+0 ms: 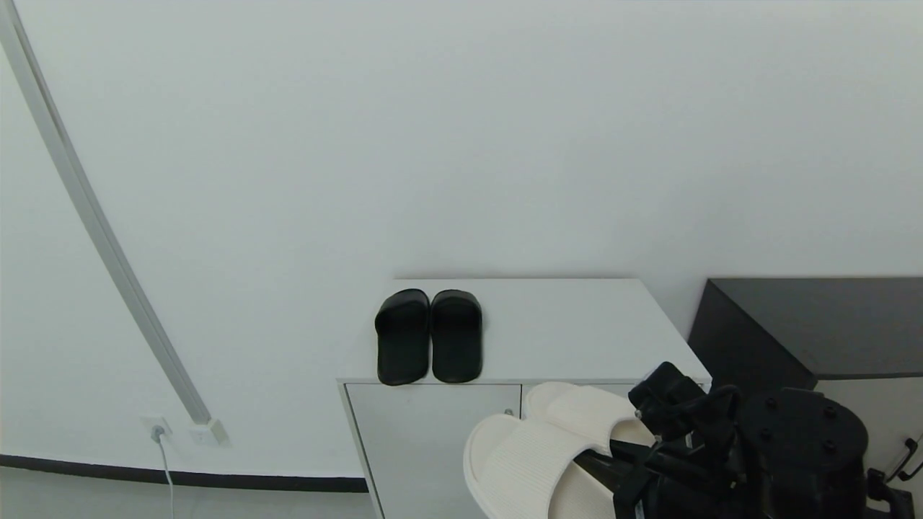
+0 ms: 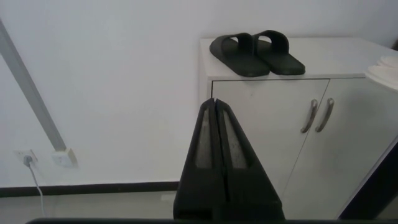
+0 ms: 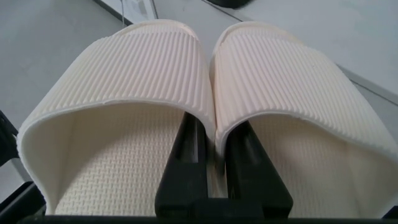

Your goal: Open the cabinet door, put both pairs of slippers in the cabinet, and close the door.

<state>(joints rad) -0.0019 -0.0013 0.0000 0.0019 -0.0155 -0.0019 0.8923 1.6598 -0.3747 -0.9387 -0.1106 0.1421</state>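
Black slippers (image 1: 428, 336), two, atop cabinet (image 1: 577, 324); cream slippers (image 1: 533, 454), two, clamped by right hand (image 3: 214, 143); left hand (image 2: 215, 102) together.

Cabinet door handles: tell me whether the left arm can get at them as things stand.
Probably yes. The left gripper, shut and empty, faces the closed cabinet front, and nothing stands between it and the handles. The cream slippers hang off to the side.

Bright, even light with faint soft shadows; straight lines bow near edges
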